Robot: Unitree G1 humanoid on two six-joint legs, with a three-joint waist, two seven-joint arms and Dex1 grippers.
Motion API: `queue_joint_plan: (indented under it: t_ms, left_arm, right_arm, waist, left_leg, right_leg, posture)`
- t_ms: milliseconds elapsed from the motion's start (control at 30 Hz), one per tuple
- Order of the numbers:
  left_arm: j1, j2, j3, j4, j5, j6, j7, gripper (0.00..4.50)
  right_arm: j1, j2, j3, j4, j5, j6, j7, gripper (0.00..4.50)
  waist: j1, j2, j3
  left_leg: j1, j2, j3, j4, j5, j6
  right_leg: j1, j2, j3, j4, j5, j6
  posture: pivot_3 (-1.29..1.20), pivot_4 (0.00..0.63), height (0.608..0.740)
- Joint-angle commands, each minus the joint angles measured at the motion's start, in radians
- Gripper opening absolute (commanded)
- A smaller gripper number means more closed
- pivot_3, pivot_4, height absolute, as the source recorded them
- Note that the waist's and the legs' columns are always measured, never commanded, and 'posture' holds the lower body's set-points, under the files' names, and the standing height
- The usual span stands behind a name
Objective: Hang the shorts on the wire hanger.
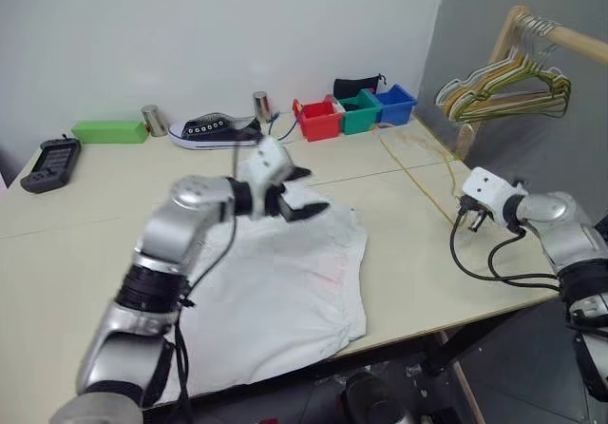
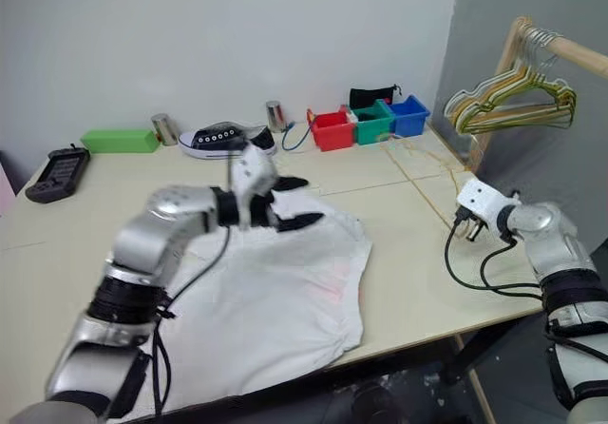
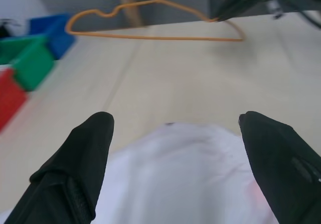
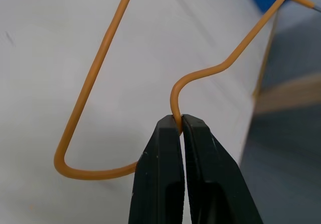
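We pinch the wire hanger (image 4: 173, 101) tight with our right gripper (image 4: 180, 126) near the table's (image 1: 408, 253) right edge, so it can lift. Our left gripper (image 3: 175, 128) hangs wide open (holding nothing) above the shorts (image 1: 285, 300), which lie flat by the front edge, ready to grab.

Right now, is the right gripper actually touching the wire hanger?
Touching. In the right wrist view the right gripper has its two black fingers closed on the wire hanger, pinching the wire at a bend between the tips.
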Motion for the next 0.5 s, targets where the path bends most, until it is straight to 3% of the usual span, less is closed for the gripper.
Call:
queue_joint_plan:
  t_ms: [33, 300, 500]
  left_arm:
    - [-0.100, 0.080, 0.049, 0.120, 0.000, -0.076, -0.095, 4.24]
    - [-0.302, 0.152, 0.014, 0.406, 0.036, -0.195, -0.307, 4.24]
    - [-0.381, 0.149, -0.042, 0.598, 0.101, -0.266, -0.448, 4.24]
  right_arm:
    - [0.005, -0.025, 0.065, -0.102, -0.127, -0.197, -0.058, 0.04]
    - [-0.133, -0.057, 0.190, -0.038, -0.524, -0.516, -0.469, 0.04]
    - [-0.225, -0.035, 0.204, -0.047, -0.648, -0.607, -0.667, 0.04]
  waist:
    - [0.004, 0.000, 0.000]
    - [0.029, 0.001, 0.001]
    - [0.030, 0.001, 0.001]
  left_leg:
    - [-0.001, 0.000, 0.000, 0.000, 0.000, 0.000]
    - [-0.014, -0.002, 0.000, 0.001, 0.000, 0.000]
    - [-0.013, -0.001, -0.001, 0.001, 0.000, 0.000]
  right_leg:
    - [0.000, 0.000, 0.000, 0.000, 0.000, 0.001]
    - [-0.015, -0.001, 0.001, 0.004, 0.000, 0.000]
    - [-0.015, -0.001, 0.000, 0.005, -0.001, 0.000]
  posture:
    - [-0.32, 0.030, 0.740]
    - [-0.30, 0.027, 0.740]
    - [-0.30, 0.021, 0.740]
